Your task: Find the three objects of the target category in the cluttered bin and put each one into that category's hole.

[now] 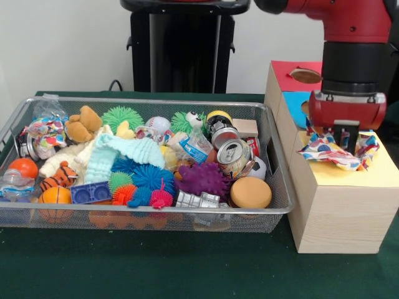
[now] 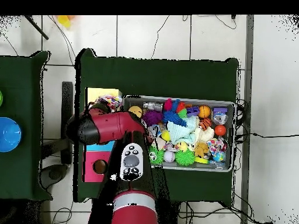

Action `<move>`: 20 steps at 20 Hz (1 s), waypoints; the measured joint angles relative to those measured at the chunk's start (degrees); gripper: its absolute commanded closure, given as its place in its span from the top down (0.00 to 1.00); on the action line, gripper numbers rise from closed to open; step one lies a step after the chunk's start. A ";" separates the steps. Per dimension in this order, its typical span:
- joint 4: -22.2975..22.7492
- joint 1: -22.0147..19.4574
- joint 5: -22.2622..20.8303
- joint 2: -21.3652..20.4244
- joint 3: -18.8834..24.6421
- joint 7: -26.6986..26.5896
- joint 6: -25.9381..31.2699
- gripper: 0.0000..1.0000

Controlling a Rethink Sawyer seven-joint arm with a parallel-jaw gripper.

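A crumpled colourful wrapper (image 1: 324, 151) lies spread on the yellow section (image 1: 377, 171) of the wooden box (image 1: 340, 205), right of the bin. My gripper (image 1: 346, 144) hangs straight down over it, its fingers close together at the wrapper's middle. In the overhead view the wrapper (image 2: 111, 102) peeks out past the red arm (image 2: 114, 125), which hides the gripper. A similar colourful bag (image 1: 45, 132) sits in the bin's far left corner, and a blue-and-white packet (image 1: 190, 146) lies near its middle.
The wire mesh bin (image 1: 274, 187) is packed with spiky balls, plush toys, crushed cans (image 1: 234, 156), balls and a light blue cloth (image 1: 121, 152). Behind the yellow section, the box has a blue section (image 1: 293, 99) and a red one with a hole (image 1: 305, 76).
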 measured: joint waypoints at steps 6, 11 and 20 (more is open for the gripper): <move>0.74 0.07 0.11 -3.63 -0.01 0.00 5.44 0.00; 0.76 0.07 0.24 -5.65 -0.02 0.00 7.54 0.00; 0.70 0.07 1.66 -9.22 -0.02 0.00 11.54 0.00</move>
